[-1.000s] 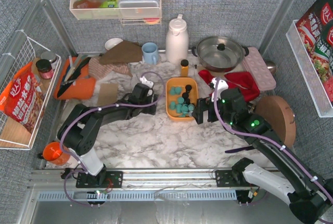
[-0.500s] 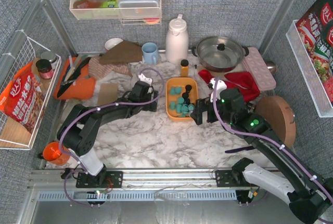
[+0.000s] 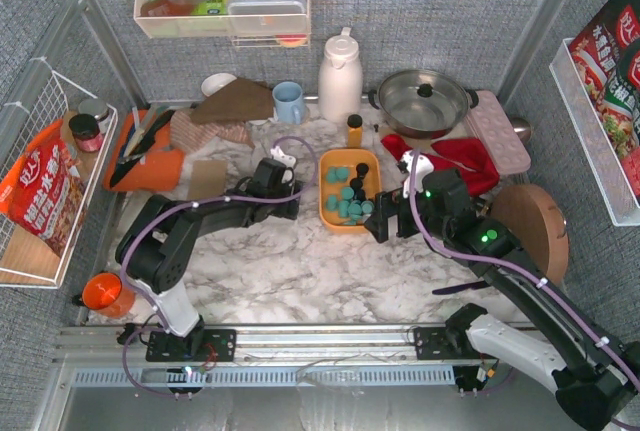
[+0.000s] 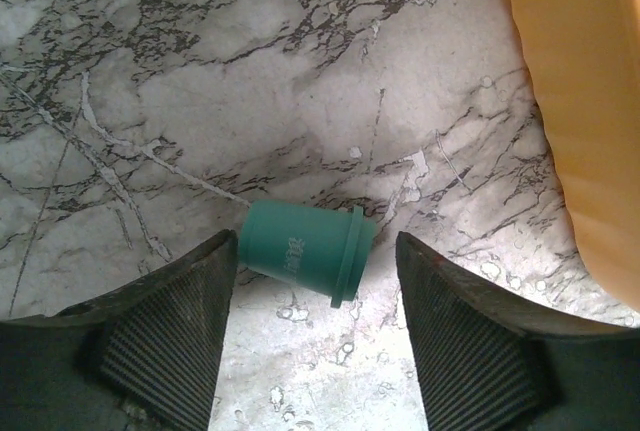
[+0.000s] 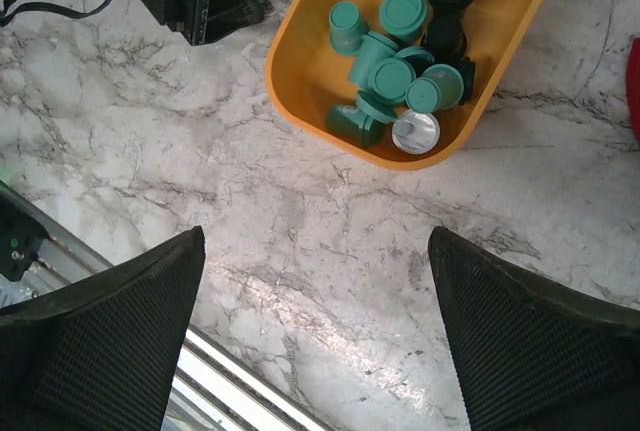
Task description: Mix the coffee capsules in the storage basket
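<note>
1. I see the orange storage basket point(image 3: 327, 214) near the middle of the marble tabletop point(image 3: 300, 271), somewhat closer to its far edge than to its near edge.
2. The coffee capsules point(image 5: 395, 61) lie jumbled in the basket, mostly teal with a few black. One at the near end shows its silver foil face.
3. A loose teal capsule point(image 4: 305, 251) lies on its side on the tabletop, outside the basket and just beside its left wall.
4. My left gripper point(image 4: 315, 261) is low over that loose capsule. Its fingers point(image 4: 170, 331) are spread on either side, with a gap showing at the right one, so it has no grip on the capsule.
5. My right gripper point(image 5: 315, 241) is spread wide and holds nothing. It hangs over bare marble just beyond the basket's near right corner.
</note>
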`<state>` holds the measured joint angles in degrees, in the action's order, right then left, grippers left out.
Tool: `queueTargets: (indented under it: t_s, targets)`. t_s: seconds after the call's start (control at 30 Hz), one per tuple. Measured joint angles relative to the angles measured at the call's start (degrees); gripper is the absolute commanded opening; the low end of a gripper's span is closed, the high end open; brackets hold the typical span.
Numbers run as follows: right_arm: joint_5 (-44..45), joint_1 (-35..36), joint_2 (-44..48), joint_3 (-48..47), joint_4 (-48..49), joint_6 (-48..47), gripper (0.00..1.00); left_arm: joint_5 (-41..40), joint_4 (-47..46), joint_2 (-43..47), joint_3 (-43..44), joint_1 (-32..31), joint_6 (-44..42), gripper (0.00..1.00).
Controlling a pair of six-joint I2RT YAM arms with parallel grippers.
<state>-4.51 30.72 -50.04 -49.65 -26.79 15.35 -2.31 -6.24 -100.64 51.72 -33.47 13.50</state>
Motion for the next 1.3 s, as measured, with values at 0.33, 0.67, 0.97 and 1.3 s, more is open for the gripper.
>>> queueTargets:
  t_s: [0.33, 0.67, 0.97, 1.3]
  targets:
    - [-0.2, 0.0, -0.7, -0.2, 0.0, 0.0, 0.99, 0.8, -0.5, 1.9, -1.5, 0.1, -0.4, 0.56]
    - [-0.4, 0.0, -0.7, -0.5, -0.4, 0.4, 0.99, -0.3, -1.0, 2.6, -1.6, 0.1, -0.6, 0.51]
    - [-0.3, 0.0, -0.6, -0.6, -1.1, 0.3, 0.99, 1.6, -0.4, 7.8, 0.7, 0.0, 0.3, 0.47]
    - [1.1, 0.0, 0.5, -0.6, -1.7, 0.2, 0.99, 10.5, -0.1, 11.1, 10.3, -1.2, 0.6, 0.48]
